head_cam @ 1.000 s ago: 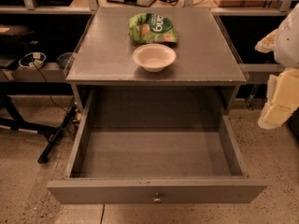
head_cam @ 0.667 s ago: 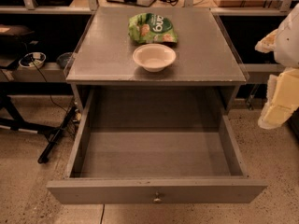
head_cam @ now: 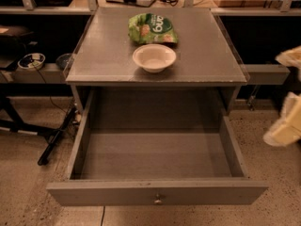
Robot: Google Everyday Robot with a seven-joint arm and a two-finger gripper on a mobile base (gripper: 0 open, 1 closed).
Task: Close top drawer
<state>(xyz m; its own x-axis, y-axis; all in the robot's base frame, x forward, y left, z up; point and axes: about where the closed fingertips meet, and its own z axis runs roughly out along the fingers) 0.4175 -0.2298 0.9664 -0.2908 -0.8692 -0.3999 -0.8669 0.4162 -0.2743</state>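
Note:
The top drawer (head_cam: 157, 192) of the grey cabinet is pulled fully out toward me. It is a deep, empty box with a long flat front and a small round metal knob (head_cam: 158, 200) at its centre. My gripper (head_cam: 286, 126) shows as cream-coloured parts at the right edge of the view. It is beside the drawer's right side wall, above the floor and apart from the drawer. It holds nothing that I can see.
On the cabinet top (head_cam: 103, 60) stand a white bowl (head_cam: 154, 57) and, behind it, a green snack bag (head_cam: 153, 28). Dark shelving with cables and a small dish (head_cam: 31, 60) is at the left. A black stand leg (head_cam: 56, 138) lies on the speckled floor.
My gripper has dropped a little lower at the right edge. The drawer, bowl and bag have not moved.

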